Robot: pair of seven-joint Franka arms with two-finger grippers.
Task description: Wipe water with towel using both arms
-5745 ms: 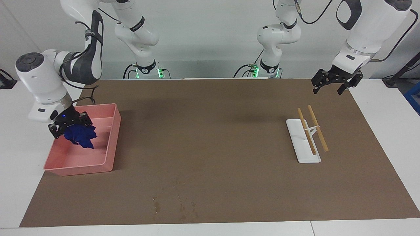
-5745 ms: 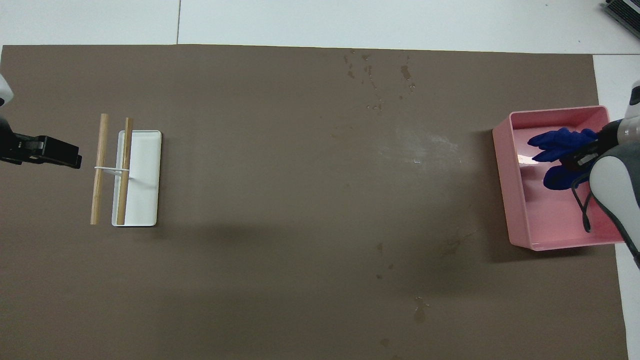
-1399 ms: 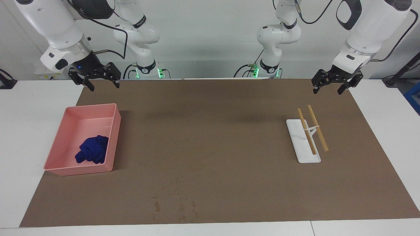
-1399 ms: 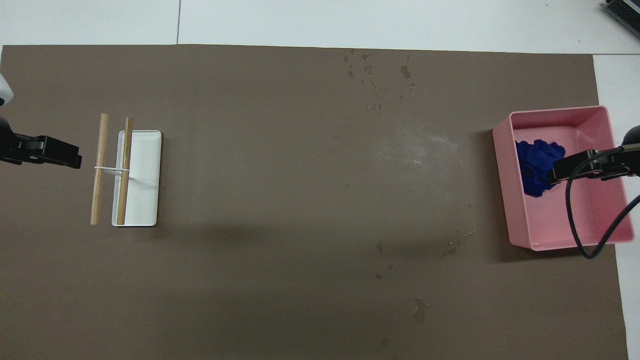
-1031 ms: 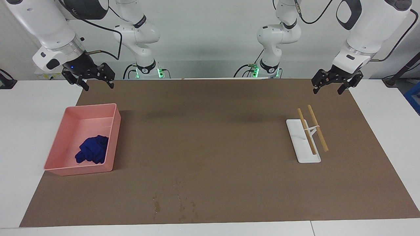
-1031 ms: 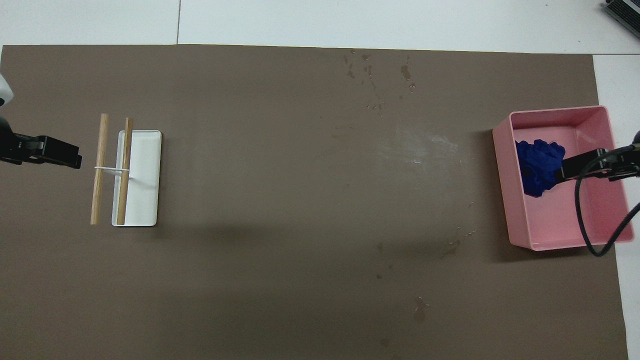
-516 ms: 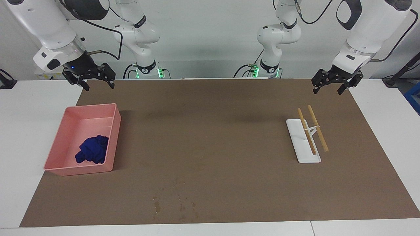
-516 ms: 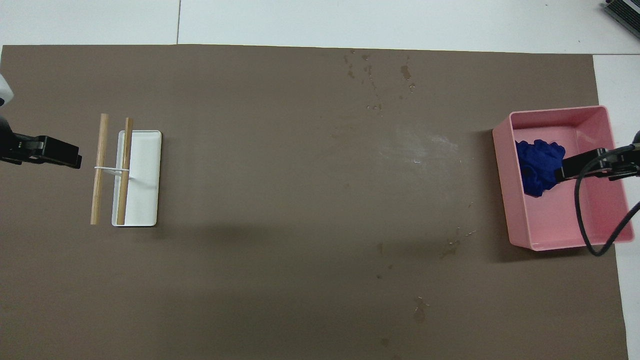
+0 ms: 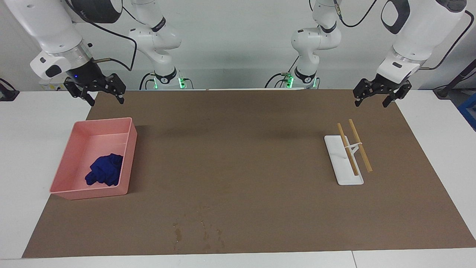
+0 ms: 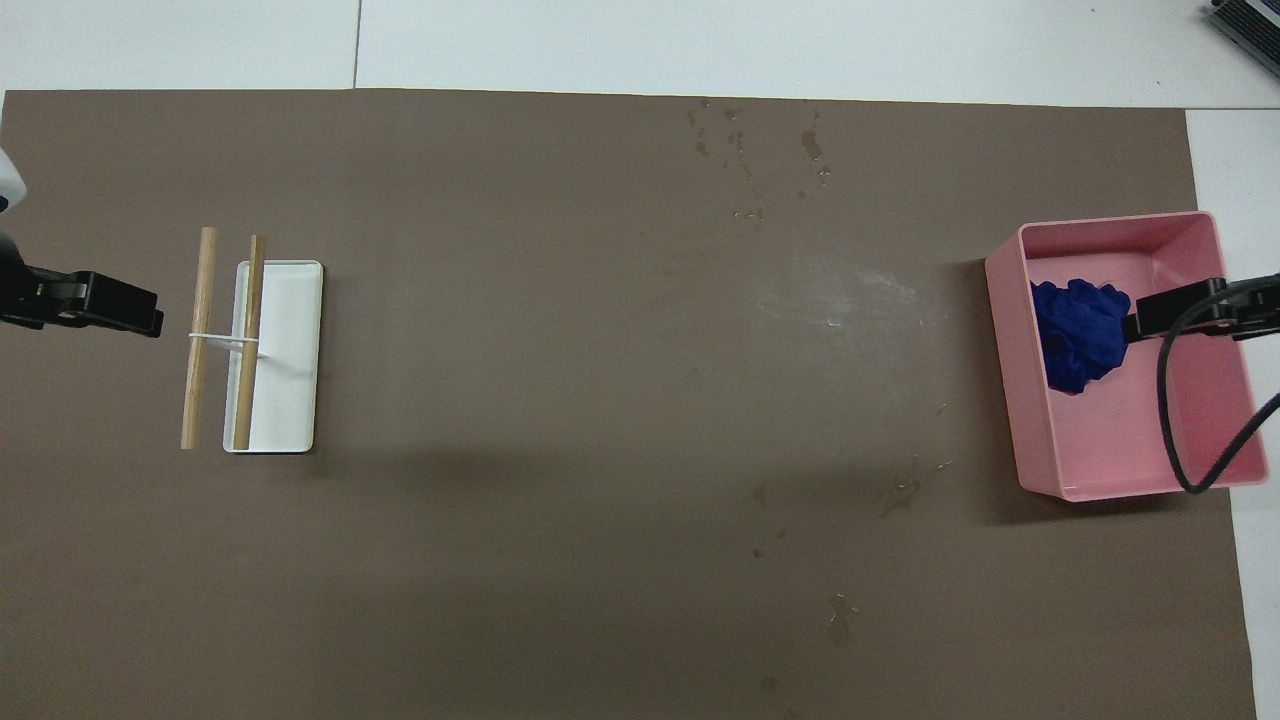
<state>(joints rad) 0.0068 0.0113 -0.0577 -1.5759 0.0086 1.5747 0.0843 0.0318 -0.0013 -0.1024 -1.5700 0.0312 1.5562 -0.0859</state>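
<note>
The blue towel (image 9: 104, 174) (image 10: 1078, 335) lies bunched in the pink tray (image 9: 89, 194) (image 10: 1006, 380), held by nothing. My right gripper (image 9: 106, 99) (image 10: 1140, 320) hangs open and empty, raised high over the tray's end of the mat and well clear of the towel. The water (image 9: 199, 231) (image 10: 755, 150) shows as dark blotches and droplets on the brown mat, near the mat's edge farthest from the robots. My left gripper (image 9: 371, 103) (image 10: 150, 320) waits open in the air over the mat's corner at its own end.
A white holder (image 9: 344, 175) (image 10: 290, 390) carrying two wooden sticks (image 9: 360, 146) (image 10: 200, 335) stands on the mat toward the left arm's end. Fainter stains (image 10: 900, 490) mark the mat nearer to the robots, beside the tray.
The right gripper let go of the towel into the tray, rose, and has since drifted a little toward its own end of the table. The left arm has not moved.
</note>
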